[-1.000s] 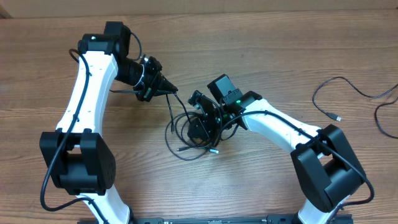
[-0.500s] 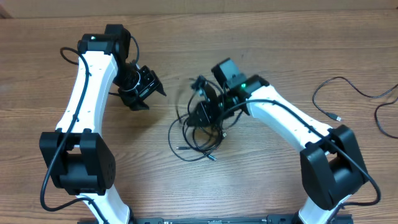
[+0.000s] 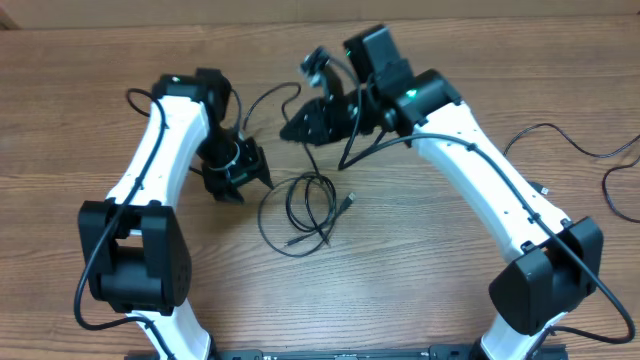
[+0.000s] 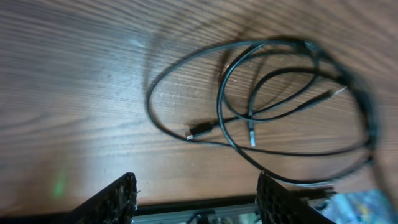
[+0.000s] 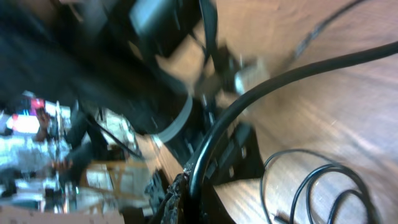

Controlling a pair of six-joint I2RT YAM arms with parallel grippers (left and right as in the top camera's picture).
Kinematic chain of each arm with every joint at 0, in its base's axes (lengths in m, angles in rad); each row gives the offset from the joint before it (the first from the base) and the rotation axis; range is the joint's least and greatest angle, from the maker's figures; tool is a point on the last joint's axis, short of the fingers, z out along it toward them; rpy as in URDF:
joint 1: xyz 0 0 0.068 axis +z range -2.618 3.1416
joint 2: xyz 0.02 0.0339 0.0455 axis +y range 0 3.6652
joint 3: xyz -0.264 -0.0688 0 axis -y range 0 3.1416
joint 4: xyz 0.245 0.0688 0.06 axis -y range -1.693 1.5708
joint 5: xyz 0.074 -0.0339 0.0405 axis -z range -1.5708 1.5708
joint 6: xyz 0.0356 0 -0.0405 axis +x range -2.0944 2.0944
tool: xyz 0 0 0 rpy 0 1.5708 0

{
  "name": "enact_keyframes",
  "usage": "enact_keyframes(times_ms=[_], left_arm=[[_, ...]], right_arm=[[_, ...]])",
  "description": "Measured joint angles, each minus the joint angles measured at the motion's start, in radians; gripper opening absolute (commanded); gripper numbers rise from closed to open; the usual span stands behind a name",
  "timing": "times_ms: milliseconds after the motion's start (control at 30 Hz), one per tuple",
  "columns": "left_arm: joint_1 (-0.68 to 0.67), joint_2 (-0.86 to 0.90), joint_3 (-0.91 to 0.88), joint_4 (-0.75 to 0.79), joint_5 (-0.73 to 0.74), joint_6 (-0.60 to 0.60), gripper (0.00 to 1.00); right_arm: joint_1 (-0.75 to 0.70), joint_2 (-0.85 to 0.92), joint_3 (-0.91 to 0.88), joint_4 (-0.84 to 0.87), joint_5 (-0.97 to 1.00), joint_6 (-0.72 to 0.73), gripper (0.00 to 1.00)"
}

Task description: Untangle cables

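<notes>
Mid-job at your wooden table (image 3: 90,70): the cables (image 3: 300,208) are only partly sorted. Your right gripper (image 3: 294,127) hangs above the far side of the table, and its jaws look pinched down on 1 lifted cable (image 3: 345,150), which trails from it toward the pile; the right wrist view is smeared, so take that grip as likely, not certain. Your left gripper (image 3: 243,177) points down just beside the pile with its 2 fingers (image 4: 118,196) spread wide and nothing between them. The rest of the tangle lies flat in the middle of the table, between the 2 arms, as loose loops that cross one another in several places, with a small plug (image 4: 199,129) resting inside the rings. No tight knot shows, though overlaps remain. Near the right edge, well apart from the pile, a separate cable (image 3: 560,133) curls on its own, and it reads as already freed. By that count, the pulling apart has begun but most of it is left: the crossed loops need drawing out 1 by 1. The cords are thin, black, round and limp, with a slight sheen, and they hold soft curves. The tabletop is matte, brown and finely grained.
</notes>
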Motion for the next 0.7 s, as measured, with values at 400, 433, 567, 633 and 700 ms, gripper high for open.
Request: enact_keyframes(times_ms=[400,433,567,633,700], left_arm=[[-0.107,0.0,-0.214,0.281,0.005,0.01,0.63],[-0.113,0.0,-0.218,0.306,0.005,0.009,0.63],[-0.131,0.0,-0.22,0.374,0.005,-0.027,0.63],[-0.142,0.0,-0.22,0.394,0.005,-0.066,0.63],[-0.15,0.0,-0.22,0.399,0.01,-0.104,0.63]], right_arm=[[-0.158,0.0,0.004,0.055,-0.09,0.261,0.04],[-0.159,0.0,0.004,0.047,-0.098,0.266,0.04],[-0.159,0.0,0.004,0.036,-0.114,0.281,0.04],[-0.159,0.0,0.004,0.037,-0.121,0.284,0.04],[-0.159,0.0,0.004,0.037,-0.123,0.287,0.04]])
